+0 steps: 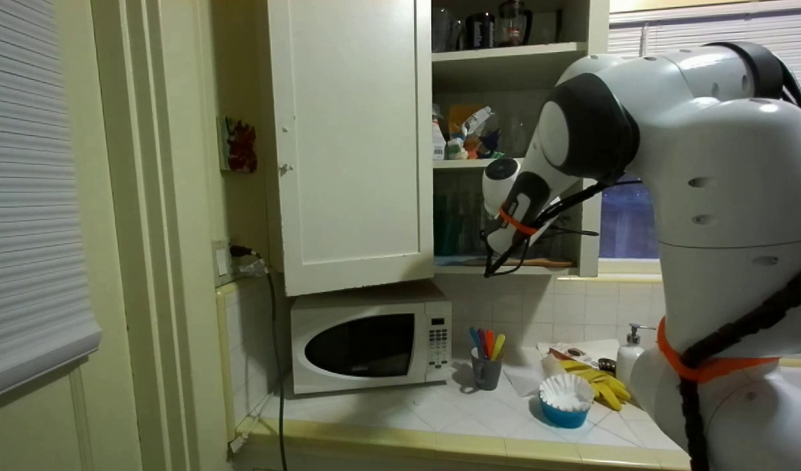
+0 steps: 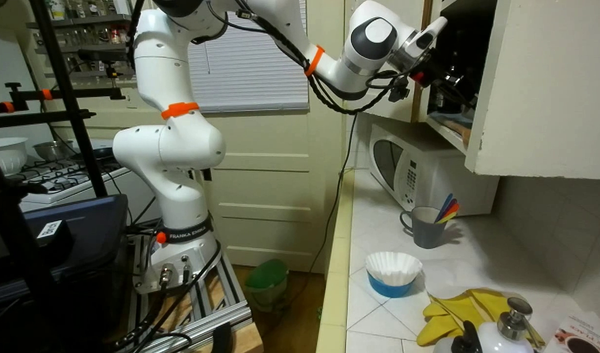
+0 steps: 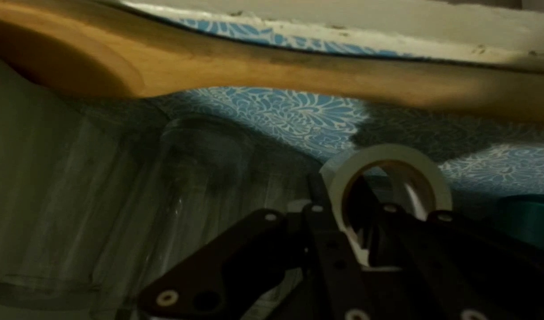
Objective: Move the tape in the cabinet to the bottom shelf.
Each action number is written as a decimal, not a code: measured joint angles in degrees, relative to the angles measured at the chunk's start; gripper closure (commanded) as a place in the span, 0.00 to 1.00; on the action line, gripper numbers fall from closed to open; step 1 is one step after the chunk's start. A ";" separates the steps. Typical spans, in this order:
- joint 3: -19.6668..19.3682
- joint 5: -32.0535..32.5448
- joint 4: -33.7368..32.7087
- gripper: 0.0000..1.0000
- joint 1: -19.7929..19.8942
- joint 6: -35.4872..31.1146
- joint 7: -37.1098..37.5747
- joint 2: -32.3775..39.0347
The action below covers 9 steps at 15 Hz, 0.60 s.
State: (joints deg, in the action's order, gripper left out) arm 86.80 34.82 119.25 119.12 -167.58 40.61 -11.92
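Tape roll [image 3: 392,153] is appar. clamped by its rim in hand [image 3: 341,191], inward of wooden spoon [image 3: 272,71] along front edge of bottom shelf [image 3: 298,111]; contact w/ shelf, key for set-down, can't be told.

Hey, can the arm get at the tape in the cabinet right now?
Likely yes: the cabinet door stands open, and in the wrist view the gripper appears to straddle the tape's wall, one finger inside the ring.
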 measured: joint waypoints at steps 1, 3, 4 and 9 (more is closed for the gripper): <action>2.13 -0.14 -0.49 0.96 1.96 0.35 0.00 -0.02; 6.29 -0.65 -1.26 0.96 5.93 0.69 -0.03 -0.19; 8.39 -1.14 -1.64 0.96 8.00 0.75 -0.11 -0.40; 18.09 -7.01 -3.95 0.50 18.20 1.01 -2.88 -2.23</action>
State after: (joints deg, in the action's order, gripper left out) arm 104.89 27.81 115.31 137.32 -166.57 37.72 -14.15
